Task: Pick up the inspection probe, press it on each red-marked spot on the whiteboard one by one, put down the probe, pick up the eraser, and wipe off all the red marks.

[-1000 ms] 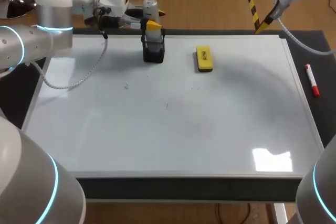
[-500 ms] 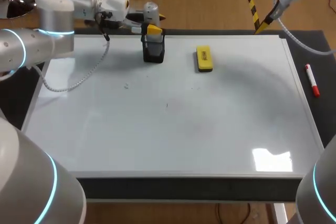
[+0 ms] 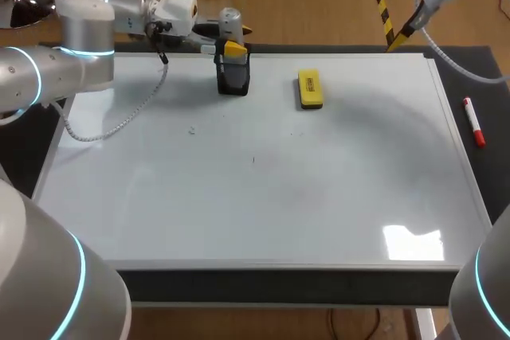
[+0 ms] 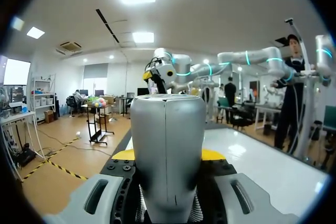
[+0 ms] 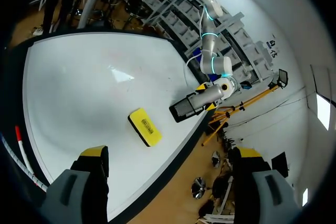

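As the probe [image 3: 229, 20] is standing upright, the left gripper [image 3: 233, 48] is seemingly clamping it sideways. The right gripper [image 5: 169, 153] is hanging wide open, clear.

A silver-grey probe [image 4: 168, 150] is seen between the bright yellow tips of the left gripper [image 3: 233, 48], above a black holder [image 3: 233, 79], and the left arm [image 3: 56, 69] is finished in pale grey with a glowing cyan ring. Ahead of the right gripper [image 5: 169, 153], whose tips are likewise yellow on grey fingers, a yellow eraser [image 5: 145, 127] with a dark underside is set against the glossy white whiteboard [image 5: 79, 93]. A red and white marker [image 3: 474, 122] is shown on the black desk [image 3: 279, 287].
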Robot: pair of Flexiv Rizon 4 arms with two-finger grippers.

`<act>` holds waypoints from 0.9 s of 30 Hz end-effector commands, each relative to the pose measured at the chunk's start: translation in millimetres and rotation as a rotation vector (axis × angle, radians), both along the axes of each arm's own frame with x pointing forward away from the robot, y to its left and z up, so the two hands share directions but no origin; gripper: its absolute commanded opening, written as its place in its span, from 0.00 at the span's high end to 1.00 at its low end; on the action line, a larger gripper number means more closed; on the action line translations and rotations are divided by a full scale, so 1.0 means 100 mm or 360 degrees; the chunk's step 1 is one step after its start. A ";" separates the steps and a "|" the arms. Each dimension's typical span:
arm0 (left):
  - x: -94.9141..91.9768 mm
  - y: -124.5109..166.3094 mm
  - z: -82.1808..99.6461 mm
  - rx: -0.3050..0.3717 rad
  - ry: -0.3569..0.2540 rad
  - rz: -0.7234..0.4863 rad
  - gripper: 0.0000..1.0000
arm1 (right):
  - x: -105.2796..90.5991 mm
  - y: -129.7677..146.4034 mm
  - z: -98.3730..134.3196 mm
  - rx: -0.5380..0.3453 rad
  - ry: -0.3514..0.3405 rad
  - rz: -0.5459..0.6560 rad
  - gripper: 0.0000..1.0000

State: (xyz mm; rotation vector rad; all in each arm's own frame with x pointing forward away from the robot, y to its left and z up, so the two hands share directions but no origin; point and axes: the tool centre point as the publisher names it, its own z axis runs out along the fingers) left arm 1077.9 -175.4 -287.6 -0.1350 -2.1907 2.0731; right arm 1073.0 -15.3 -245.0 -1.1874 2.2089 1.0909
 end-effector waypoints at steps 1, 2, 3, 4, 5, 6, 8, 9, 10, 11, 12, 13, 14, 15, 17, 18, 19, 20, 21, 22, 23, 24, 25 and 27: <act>0.05 0.00 -0.03 -0.0010 0.0005 -0.0012 1.00 | 0.00 0.00 0.01 -0.0007 -0.0002 0.0004 0.00; 0.05 0.00 -0.03 -0.0010 0.0008 -0.0012 1.00 | 0.00 0.00 0.01 -0.0007 -0.0002 0.0004 0.00; 0.05 0.00 -0.04 -0.0010 0.0011 -0.0011 1.00 | 0.00 0.00 0.01 -0.0007 -0.0002 0.0004 0.00; 0.05 0.00 -0.05 -0.0012 0.0014 -0.0011 1.00 | 0.00 0.00 0.01 -0.0007 -0.0002 0.0004 0.00; 0.05 0.00 -0.05 -0.0014 0.0018 -0.0010 1.00 | 0.00 0.00 0.01 -0.0007 -0.0002 0.0004 0.00; 0.05 0.00 -0.05 -0.0015 0.0020 -0.0009 1.00 | 0.00 0.00 0.01 -0.0007 -0.0002 0.0004 0.00; 0.05 0.00 -0.06 -0.0018 0.0023 -0.0009 1.00 | 0.00 0.00 0.01 -0.0007 -0.0002 0.0004 0.00; 0.05 0.00 -0.06 -0.0019 0.0025 -0.0008 0.96 | 0.00 0.00 0.01 -0.0007 -0.0002 0.0004 0.00; 0.05 0.00 -0.06 -0.0019 0.0026 -0.0008 0.76 | 0.00 0.00 0.01 -0.0007 -0.0002 0.0004 0.00; 0.05 0.00 -0.06 -0.0018 0.0026 -0.0008 0.66 | 0.00 0.00 0.01 -0.0007 -0.0002 0.0004 0.00; 0.05 0.00 -0.06 -0.0018 0.0026 -0.0009 0.60 | 0.00 0.00 0.01 -0.0007 -0.0002 0.0004 0.00; 0.05 0.00 -0.06 -0.0016 0.0026 -0.0009 0.62 | 0.00 0.00 0.01 -0.0007 -0.0002 0.0004 0.00; 0.05 0.00 -0.06 -0.0015 0.0027 -0.0009 0.61 | 0.00 0.00 0.01 -0.0007 -0.0002 0.0004 0.00; 0.05 0.00 -0.05 -0.0014 0.0027 -0.0008 0.58 | 0.00 0.00 0.01 -0.0007 -0.0002 0.0004 0.00; 0.05 0.00 -0.05 -0.0013 0.0027 -0.0008 0.51 | 0.00 0.00 0.01 -0.0007 -0.0002 0.0004 0.00; 0.05 0.00 -0.05 -0.0013 0.0027 -0.0009 0.37 | 0.00 0.00 0.01 -0.0007 -0.0002 0.0004 0.00; 0.05 0.00 -0.05 -0.0013 0.0027 -0.0009 0.22 | 0.00 0.00 0.01 -0.0007 -0.0002 0.0004 0.00; 0.05 0.00 -0.05 -0.0013 0.0027 -0.0009 0.22 | 0.00 0.00 0.01 -0.0007 -0.0002 0.0004 0.00; 0.05 0.00 -0.05 -0.0013 0.0027 -0.0009 0.22 | 0.00 0.00 0.01 -0.0007 -0.0002 0.0004 0.00; 0.05 0.00 -0.05 -0.0013 0.0026 -0.0009 0.16 | 0.00 0.00 0.01 -0.0007 -0.0002 0.0004 0.00; 0.05 0.00 -0.04 -0.0014 0.0025 -0.0009 0.07 | 0.00 0.00 0.01 -0.0007 -0.0002 0.0004 0.00; 0.05 0.00 -0.04 -0.0013 0.0024 -0.0009 0.00 | 0.00 0.00 0.01 -0.0007 -0.0002 0.0004 0.00; 0.05 0.00 -0.04 -0.0013 0.0022 -0.0009 0.00 | 0.00 0.00 0.01 -0.0007 -0.0002 0.0004 0.00; 0.05 0.00 -0.03 -0.0014 0.0019 -0.0008 0.00 | 0.00 0.00 0.01 -0.0007 -0.0002 0.0004 0.00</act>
